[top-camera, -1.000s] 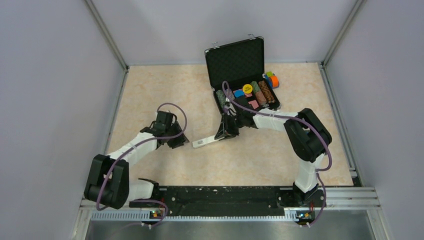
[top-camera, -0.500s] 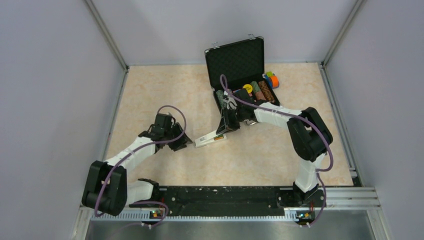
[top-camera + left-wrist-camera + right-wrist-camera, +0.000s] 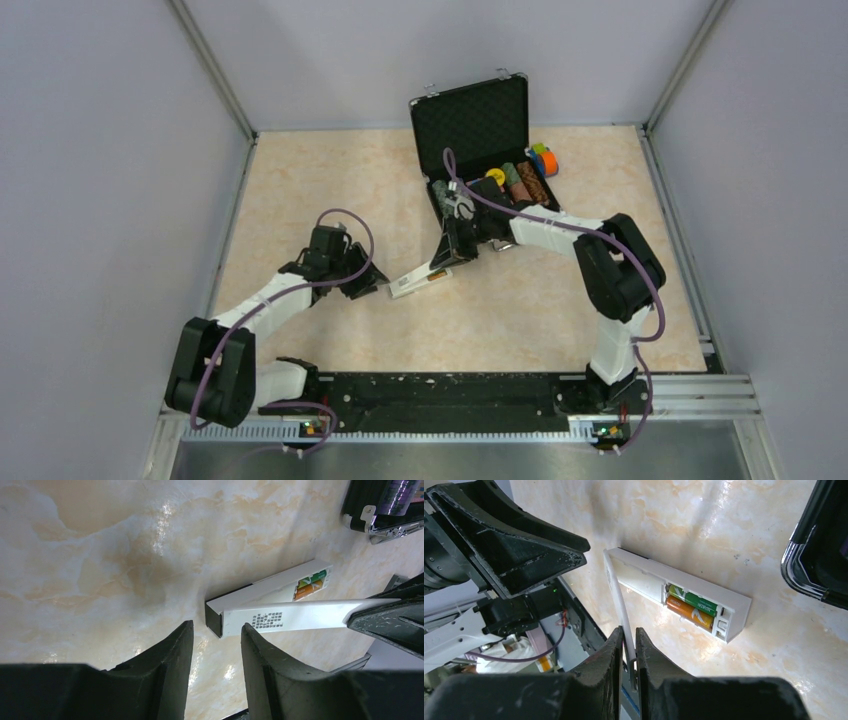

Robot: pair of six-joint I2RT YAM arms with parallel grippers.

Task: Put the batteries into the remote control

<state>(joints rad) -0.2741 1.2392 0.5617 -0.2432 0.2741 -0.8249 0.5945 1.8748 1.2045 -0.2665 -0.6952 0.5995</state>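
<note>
**Batteries seated, cover not yet on**

In the right wrist view the remote control point(image 3: 639, 575) lies back-up on the marbled tabletop point(image 3: 704, 515), running from the upper middle of the frame down toward the right. Its compartment is open. The batteries point(image 3: 693, 613), one green and one orange, lie side by side inside it at the lower right end of the bar. Both look fully seated, so the loading itself seems done.

What appears to be left is closing the back. The right gripper point(image 3: 628, 632) is pinched tight on a thin white battery cover point(image 3: 618, 597). The cover rises on edge from the fingertips at bottom centre toward the remote's far end, and its tip meets or nearly meets that end; I cannot tell which. It is not lying over the compartment.

In the left wrist view the left gripper point(image 3: 216, 630) sits at the bottom of the frame, just short of the remote's dark end face. Its fingers are parted and grasp nothing. The poker chip case point(image 3: 480, 130) stands open in the upper middle of the overhead view.
</note>
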